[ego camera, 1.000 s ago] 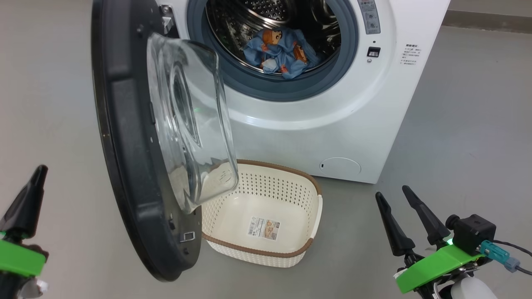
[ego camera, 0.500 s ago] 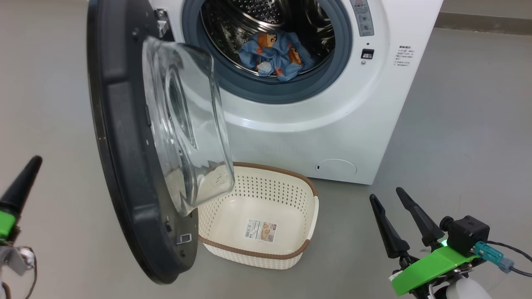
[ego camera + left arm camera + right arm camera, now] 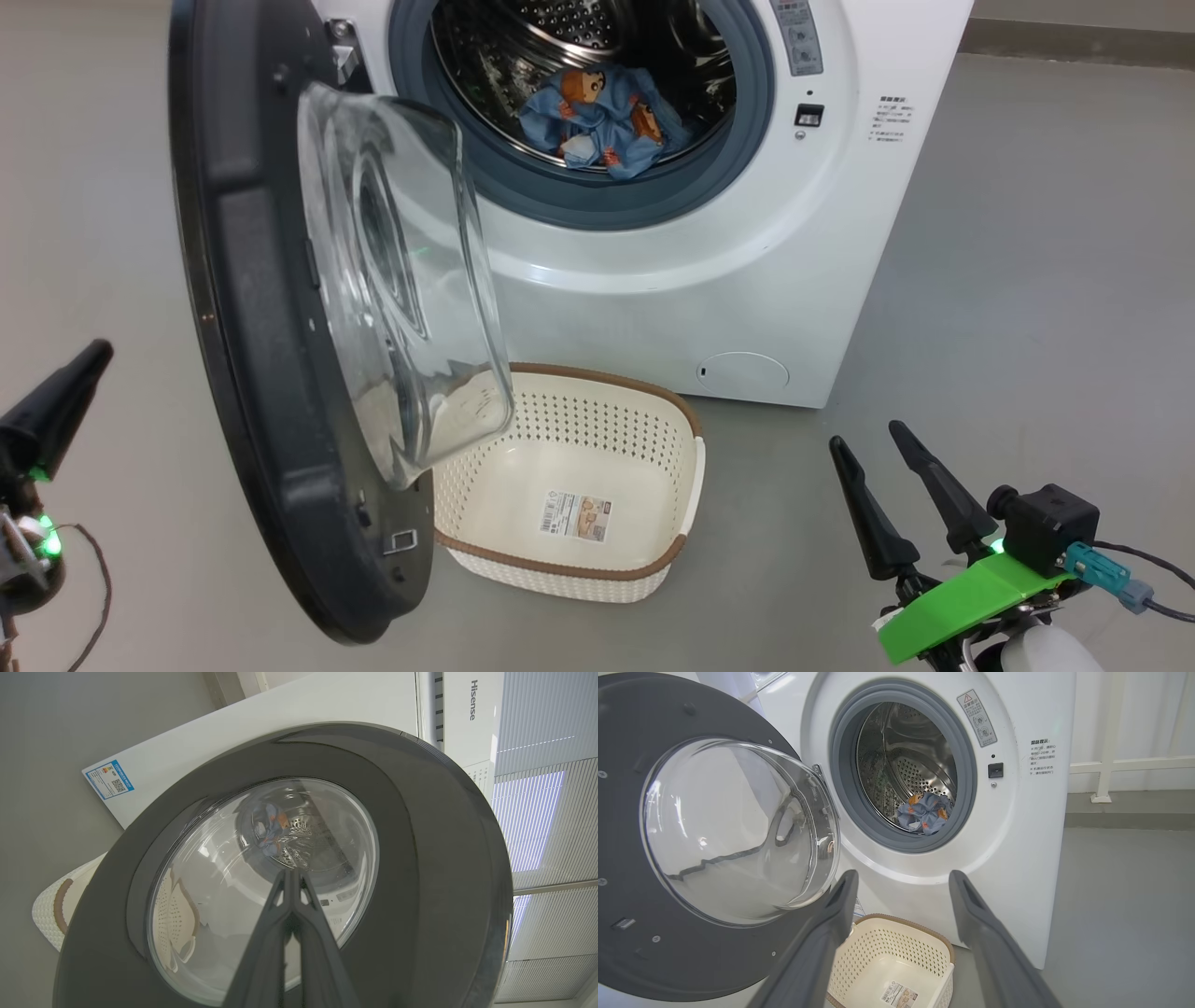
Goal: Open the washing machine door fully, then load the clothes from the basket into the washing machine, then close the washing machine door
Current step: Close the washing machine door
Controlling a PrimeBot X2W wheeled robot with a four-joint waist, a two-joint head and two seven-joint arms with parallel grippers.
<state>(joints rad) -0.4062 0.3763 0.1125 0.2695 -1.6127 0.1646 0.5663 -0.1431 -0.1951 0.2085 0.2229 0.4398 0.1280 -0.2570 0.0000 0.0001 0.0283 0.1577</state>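
The big white boxy front-loading washing machine [image 3: 653, 308] stands on the grey floor [image 3: 1027, 280]. Its large round glossy black door [image 3: 243, 280] is swung out on the hinge at its left, and the clear bulging glass bowl [image 3: 401, 280] at the door's centre faces towards the opening. The small light-blue garments [image 3: 597, 117], printed with orange-brown cartoon figures, lie bundled low at the front of the perforated steel drum [image 3: 579, 28], just behind the grey-blue rubber gasket [image 3: 597, 201].

The small cream-white perforated plastic basket [image 3: 560, 583] with the brown woven-look rim sits on the floor just in front of the machine. Its left end is tucked under the open door, and a paper label [image 3: 575, 516] shows on its bare bottom.

The left claw [image 3: 98, 350] hangs at the lower left, on the outer side of the door and apart from its edge. Its two dark fingers are pressed together on nothing, and in the left wrist view they point at the glass. The right claw [image 3: 866, 436] hovers at the lower right, to the right of the basket and apart from it, with its fingers spread wide and nothing between them.
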